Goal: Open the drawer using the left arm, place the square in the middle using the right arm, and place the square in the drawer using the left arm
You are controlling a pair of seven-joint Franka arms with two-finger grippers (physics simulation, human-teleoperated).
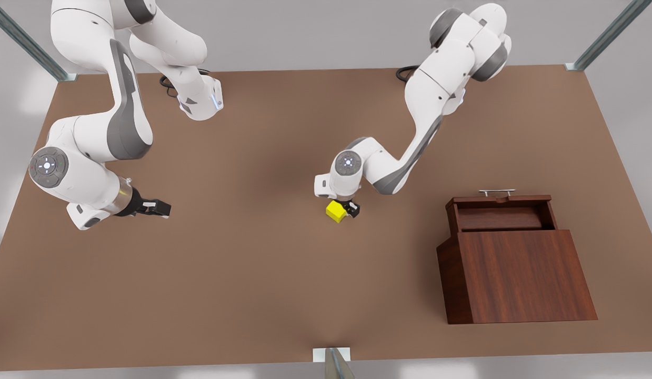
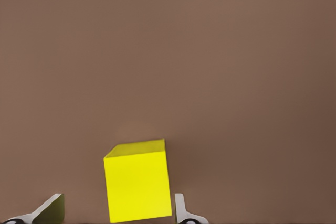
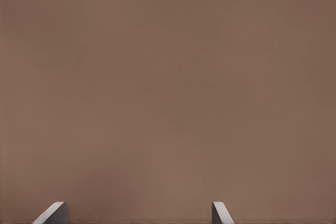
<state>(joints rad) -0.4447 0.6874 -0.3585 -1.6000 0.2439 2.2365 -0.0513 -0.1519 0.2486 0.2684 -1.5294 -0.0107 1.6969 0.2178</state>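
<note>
In the front view the square [image 1: 334,211] sits on the brown surface [image 1: 252,273] near the centre of the frame, and the left claw [image 1: 347,209] is down at it, so the left arm [image 1: 425,113], reaching in from the upper right, is far the nearer of the two. The left wrist view shows the square [image 2: 137,181] between the two fingertips [image 2: 180,208]: one lies just beside a face of the cube, the other stands apart from it, so the claw is open around the cube and has not yet closed on it. The cube is about as wide across as it is tall, so it has no long axis to favour. The open drawer [image 1: 500,216] lies at centre right of the front view, away from the cube, silver handle [image 1: 497,192] on its far edge. The right claw [image 1: 157,208] hangs open at centre left, well apart from the cube, over bare surface, its arm bent low and waiting.
</note>
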